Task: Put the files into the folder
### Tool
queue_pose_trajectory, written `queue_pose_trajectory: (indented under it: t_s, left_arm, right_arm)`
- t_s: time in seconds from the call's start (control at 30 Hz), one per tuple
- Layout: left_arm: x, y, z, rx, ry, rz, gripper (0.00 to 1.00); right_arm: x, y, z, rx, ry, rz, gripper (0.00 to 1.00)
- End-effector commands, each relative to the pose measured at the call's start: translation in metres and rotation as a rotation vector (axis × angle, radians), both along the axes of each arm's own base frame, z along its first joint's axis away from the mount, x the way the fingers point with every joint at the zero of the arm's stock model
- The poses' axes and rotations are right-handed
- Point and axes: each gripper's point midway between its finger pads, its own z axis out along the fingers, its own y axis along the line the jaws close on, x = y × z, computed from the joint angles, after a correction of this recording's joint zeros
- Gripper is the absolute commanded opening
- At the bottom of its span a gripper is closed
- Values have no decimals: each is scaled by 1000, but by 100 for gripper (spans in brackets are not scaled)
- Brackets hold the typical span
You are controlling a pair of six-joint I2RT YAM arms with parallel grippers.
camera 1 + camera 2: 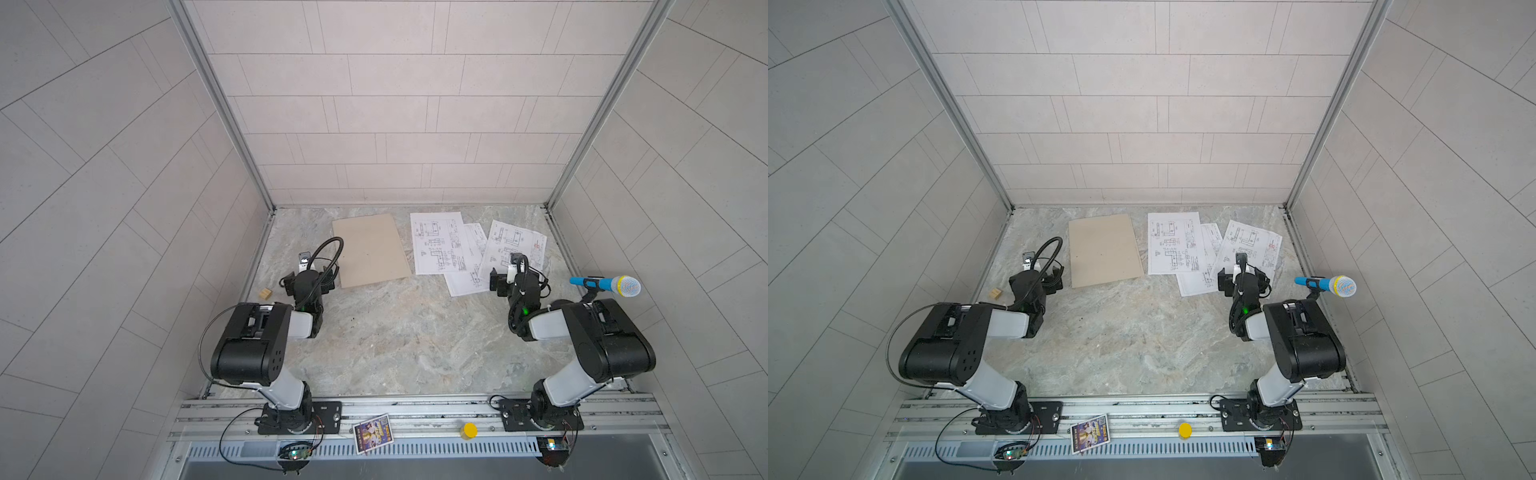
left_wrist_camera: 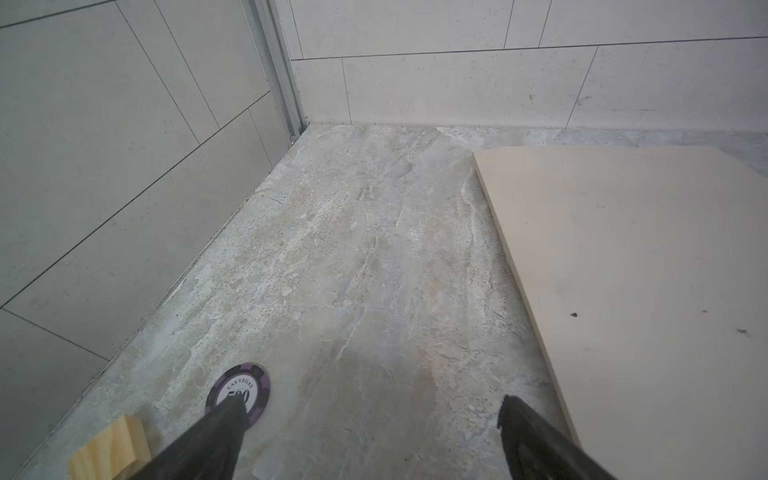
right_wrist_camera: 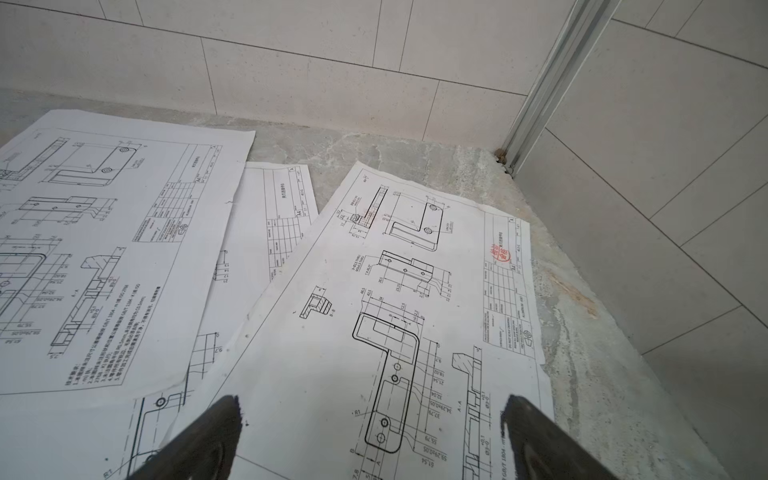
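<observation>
Tan matte cardboard: in both top views the folder (image 1: 371, 250) lies flat by the back edge of the marbled worktop (image 1: 395, 340), three creased white drawing sheets (image 1: 436, 243) overlapping just beside it; open stone toward the front edge. Left wrist: left gripper (image 2: 372, 403) spread wide, empty, the folder's straight edge beside one finger; right wrist: right gripper (image 3: 372, 400) wide, empty, above the red-stamped sheet (image 3: 395, 291).

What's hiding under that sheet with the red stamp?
The stamped sheet lies over one edge of a second sheet, which is also tucked under a third sheet. Anything else beneath it is covered.
</observation>
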Motion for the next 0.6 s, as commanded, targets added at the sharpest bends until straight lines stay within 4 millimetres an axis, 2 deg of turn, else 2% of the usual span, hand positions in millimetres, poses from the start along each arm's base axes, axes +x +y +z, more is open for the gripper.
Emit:
queue_pose_trajectory:
  t_s: [0.0,0.57]
  left_arm:
    - [1,-1,5,2,-22,-1,100]
    - [1,-1,4,3,-18,-2,100]
  right_arm:
    - [1,-1,3,-5,-9,-2,100]
    - [2,-4,2,14,-3,0,100]
